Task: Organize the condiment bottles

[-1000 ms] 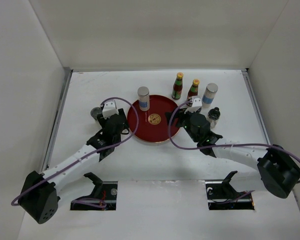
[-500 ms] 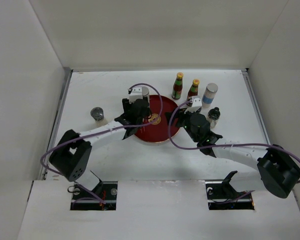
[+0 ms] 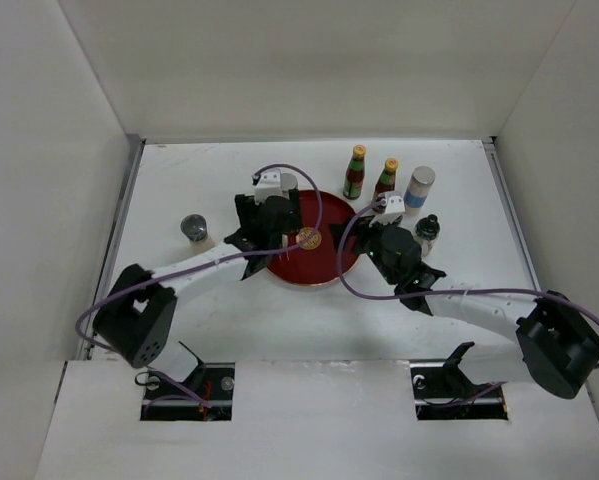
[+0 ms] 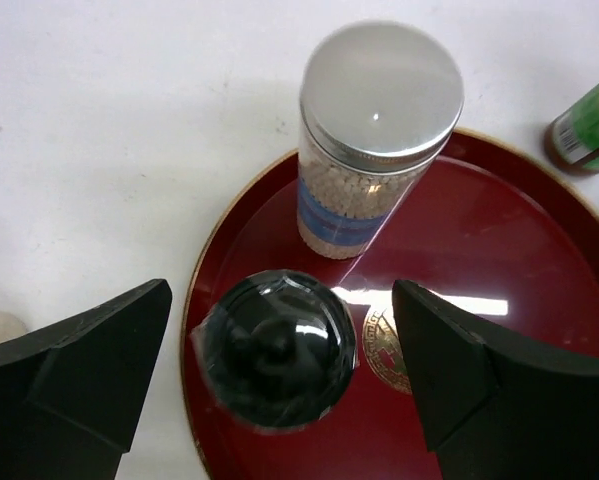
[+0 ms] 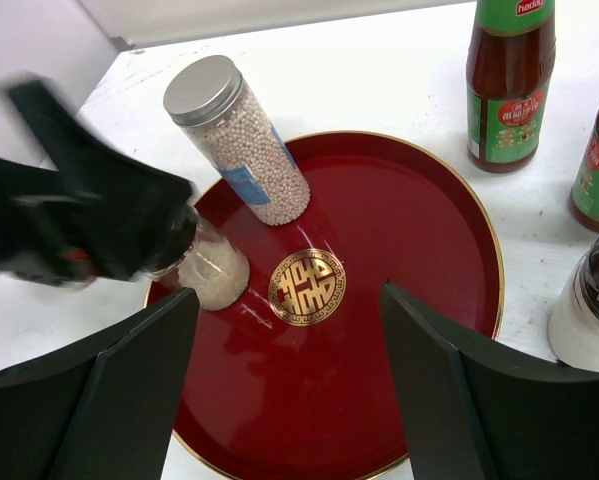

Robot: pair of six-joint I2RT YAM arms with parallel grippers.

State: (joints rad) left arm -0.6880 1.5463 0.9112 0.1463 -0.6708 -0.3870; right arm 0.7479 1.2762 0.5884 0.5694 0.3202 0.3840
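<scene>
On the red plate (image 4: 499,250) a black-capped shaker (image 4: 276,348) of white grains stands between the wide-open fingers of my left gripper (image 4: 279,290), touched by neither. Behind it on the plate stands a silver-lidded shaker (image 4: 379,130) with a blue label. My right gripper (image 5: 287,292) hangs open over the plate's right rim with nothing in it. Two dark-red sauce bottles (image 3: 354,172) (image 3: 385,180), another silver-lidded shaker (image 3: 419,187) and a dark-capped shaker (image 3: 427,232) stand right of the plate. One more shaker (image 3: 193,229) stands on the table to the left.
The plate (image 3: 324,265) lies mid-table between both arms. My left gripper (image 3: 269,222) covers its left part, my right gripper (image 3: 367,228) its right rim. White walls close the table at the back and sides. Purple cables loop off both wrists.
My left arm has swung right, from beside the shaker on the table to above the plate's left part, and its jaws now stand wide apart. The right arm has barely moved.
</scene>
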